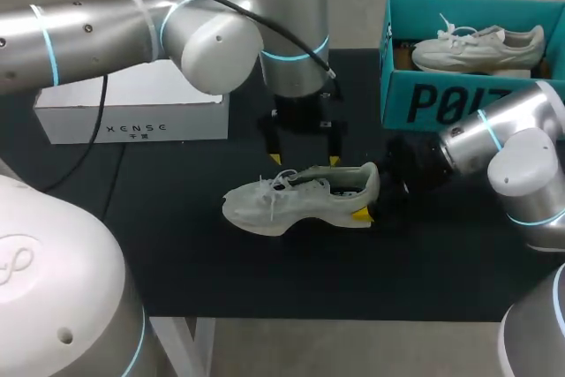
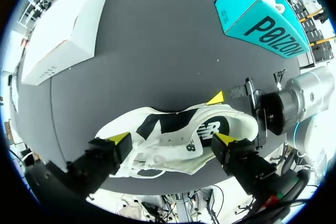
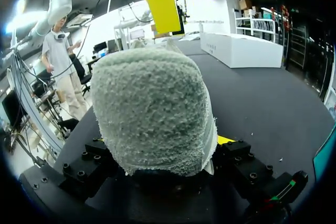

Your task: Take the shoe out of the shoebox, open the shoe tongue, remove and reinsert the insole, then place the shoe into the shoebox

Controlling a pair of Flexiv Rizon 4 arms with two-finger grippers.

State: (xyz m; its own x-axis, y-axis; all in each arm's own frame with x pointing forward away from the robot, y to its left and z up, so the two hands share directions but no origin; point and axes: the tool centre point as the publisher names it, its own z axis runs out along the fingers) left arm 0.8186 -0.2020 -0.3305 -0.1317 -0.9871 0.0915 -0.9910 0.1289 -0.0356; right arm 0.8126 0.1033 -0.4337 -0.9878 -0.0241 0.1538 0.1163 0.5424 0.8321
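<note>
The shoe (image 1: 296,199) lies on its sole on the black table (image 1: 177,253), out of the teal shoebox (image 1: 441,99) and well apart from it, toe toward my left and heel toward my right; a second shoe (image 1: 481,46) sits inside the shoebox, and a white box (image 1: 132,108) stands at the far left.

The right gripper (image 1: 369,193) is at the heel, and I read it as clenched on the shoe there; one yellow tip shows against the near side of the heel, but the other finger is hidden behind the fuzzy heel in the right wrist view, so the clamp is likely, not certain. The left gripper (image 1: 305,160) hangs above the shoe's opening with its jaws spread wide, grasping nothing; in its own wrist view the two tips stand either side of the shoe's middle.

The shoe should handle as light and soft; the mesh upper and laces (image 1: 281,184) will give and fold under a pinch, while the sole and heel cup are the stiffer parts; the heel is therefore the sound place to pin it. The tongue and the insole are thin and floppy, best pinched at an edge near the opening; I can make out the dark insole inside the opening. A hard pull could drag the whole shoe unless the heel is held firm.
</note>
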